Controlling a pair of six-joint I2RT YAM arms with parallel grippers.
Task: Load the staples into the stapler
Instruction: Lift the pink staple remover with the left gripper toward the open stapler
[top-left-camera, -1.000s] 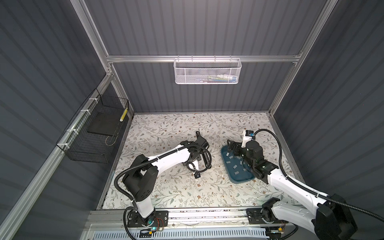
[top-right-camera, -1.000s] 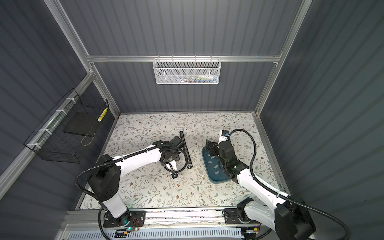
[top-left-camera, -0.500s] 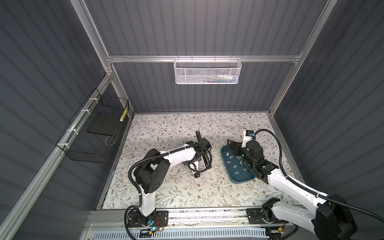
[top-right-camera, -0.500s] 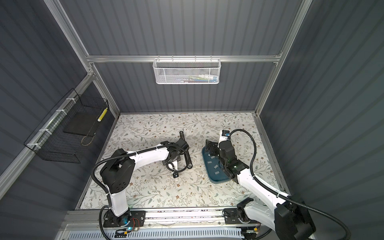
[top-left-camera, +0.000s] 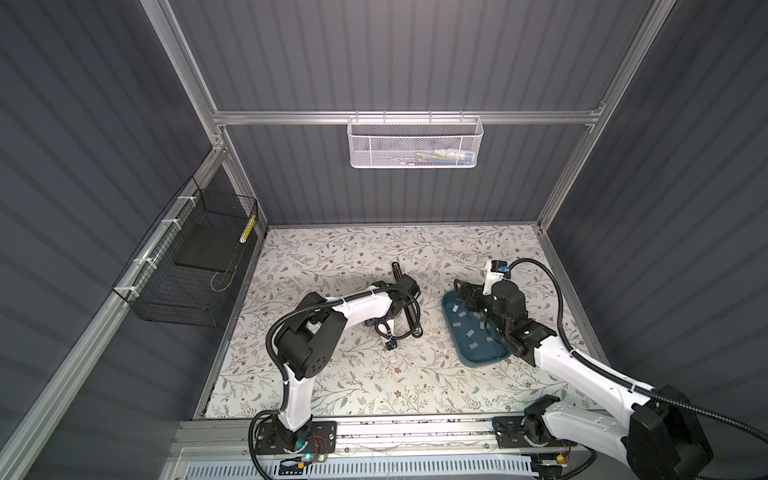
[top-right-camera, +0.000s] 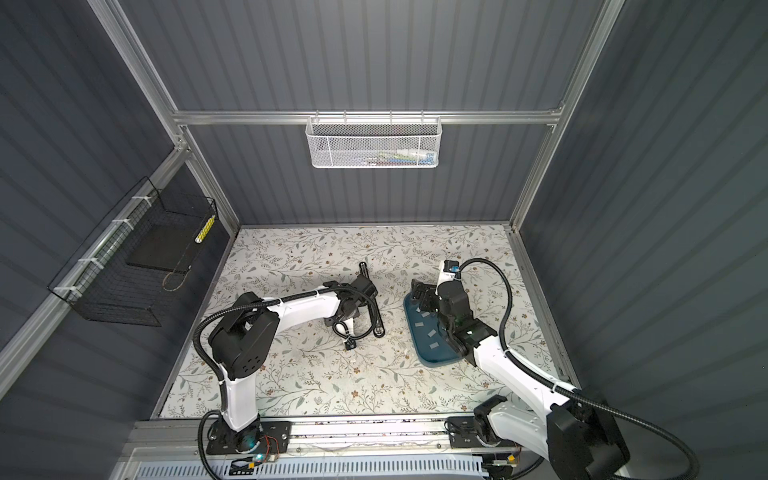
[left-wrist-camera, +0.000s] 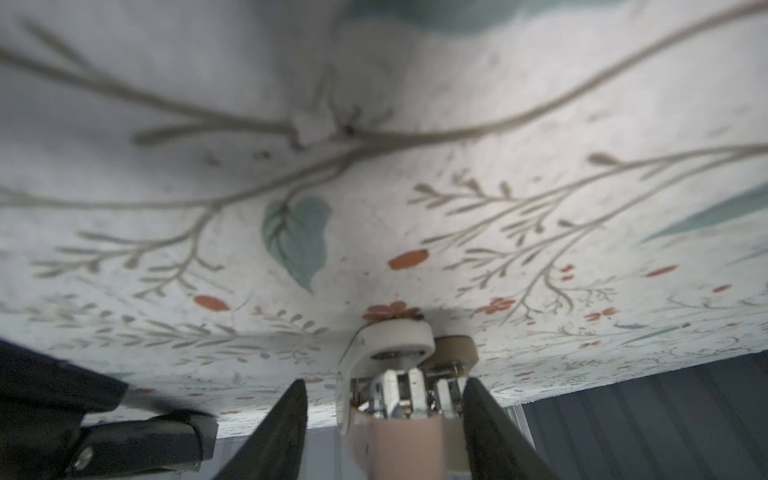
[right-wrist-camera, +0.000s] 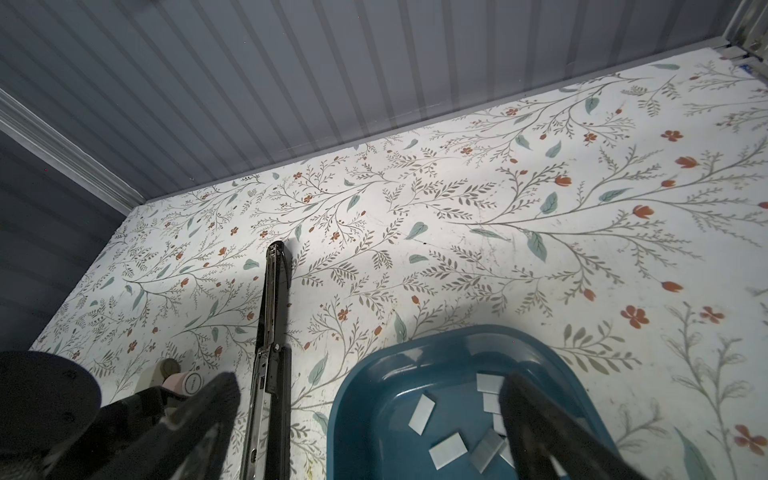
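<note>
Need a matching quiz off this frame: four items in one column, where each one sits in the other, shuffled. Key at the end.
Things
1. staples
2. long black stapler
3. small stapler
4. white mesh basket

Places
A. hung on the rail of the back wall
B. between the fingers of the left gripper
C. in the blue tray
D. lying on the floral table beside the tray

Pairs: 1-C, 2-D, 3-B, 4-A
</note>
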